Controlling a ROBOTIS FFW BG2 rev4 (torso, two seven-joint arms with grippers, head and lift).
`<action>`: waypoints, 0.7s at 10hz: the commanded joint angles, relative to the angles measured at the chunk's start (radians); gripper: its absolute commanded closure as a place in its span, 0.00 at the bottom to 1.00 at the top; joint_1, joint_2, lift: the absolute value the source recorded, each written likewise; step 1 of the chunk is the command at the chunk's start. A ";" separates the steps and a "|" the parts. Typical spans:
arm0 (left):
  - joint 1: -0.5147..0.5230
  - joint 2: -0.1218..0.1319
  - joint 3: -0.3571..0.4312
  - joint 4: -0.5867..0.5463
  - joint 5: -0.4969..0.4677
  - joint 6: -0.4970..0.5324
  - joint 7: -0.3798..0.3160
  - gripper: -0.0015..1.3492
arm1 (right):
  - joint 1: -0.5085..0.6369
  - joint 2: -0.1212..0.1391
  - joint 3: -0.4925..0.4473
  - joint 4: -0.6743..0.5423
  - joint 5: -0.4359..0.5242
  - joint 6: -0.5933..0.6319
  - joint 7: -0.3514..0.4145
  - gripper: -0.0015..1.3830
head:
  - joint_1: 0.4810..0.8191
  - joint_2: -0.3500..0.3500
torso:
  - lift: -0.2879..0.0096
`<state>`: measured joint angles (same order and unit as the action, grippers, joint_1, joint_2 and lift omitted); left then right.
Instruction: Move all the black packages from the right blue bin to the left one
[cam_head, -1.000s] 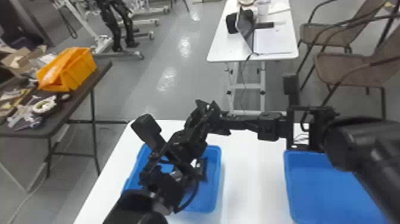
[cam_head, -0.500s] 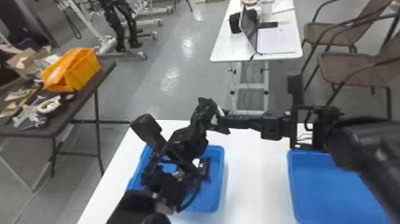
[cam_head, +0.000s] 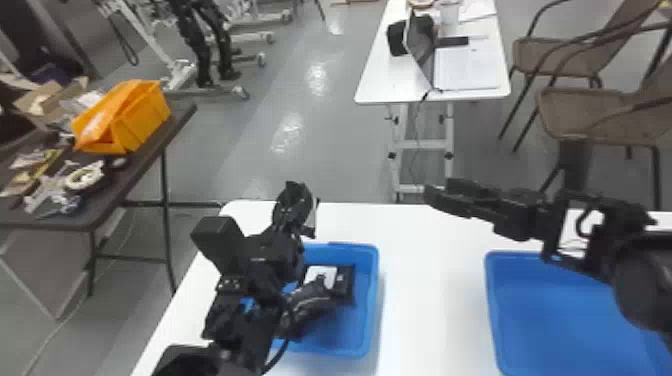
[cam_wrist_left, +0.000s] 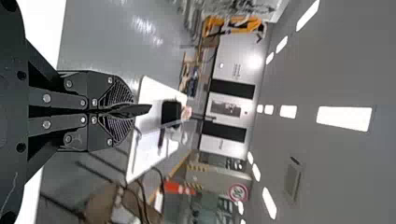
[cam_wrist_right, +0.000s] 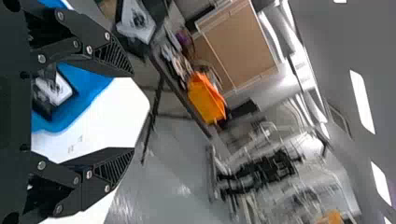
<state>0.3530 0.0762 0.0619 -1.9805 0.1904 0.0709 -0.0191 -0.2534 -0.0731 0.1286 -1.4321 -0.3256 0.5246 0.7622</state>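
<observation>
Inside the left blue bin — black packages, one white-labelled

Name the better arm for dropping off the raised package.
Left, I'd say: the left gripper grips the black package near the left blue bin; the right gripper is open and empty.

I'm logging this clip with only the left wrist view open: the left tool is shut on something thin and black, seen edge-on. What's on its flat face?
Observer: The right wrist view shows that held package from the side: its face bears a white label with dark print.
Operator: Is there a package in the left bin?
Observer: Yes. In the head view, the left blue bin holds at least one labelled black package.
Operator: And the right tool, is it carrying anything?
Observer: No. The right tool has its fingers apart, with nothing gripped between them.
</observation>
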 joint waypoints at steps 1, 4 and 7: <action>0.087 -0.072 0.058 0.002 -0.166 -0.008 0.001 0.92 | 0.141 0.003 -0.136 -0.139 0.042 -0.009 -0.044 0.23 | 0.63 0.87 | 0.83; 0.147 -0.079 0.075 0.020 -0.333 0.060 -0.050 0.90 | 0.287 0.003 -0.260 -0.274 0.083 0.005 -0.078 0.28 | 0.63 0.77 | 0.83; 0.081 -0.038 0.021 0.037 -0.101 -0.083 -0.068 0.00 | 0.362 0.012 -0.270 -0.349 0.192 -0.091 -0.098 0.28 | 0.63 0.69 | 0.83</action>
<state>0.4508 0.0301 0.1006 -1.9407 0.0387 0.0255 -0.0882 0.0888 -0.0652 -0.1410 -1.7637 -0.1550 0.4623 0.6631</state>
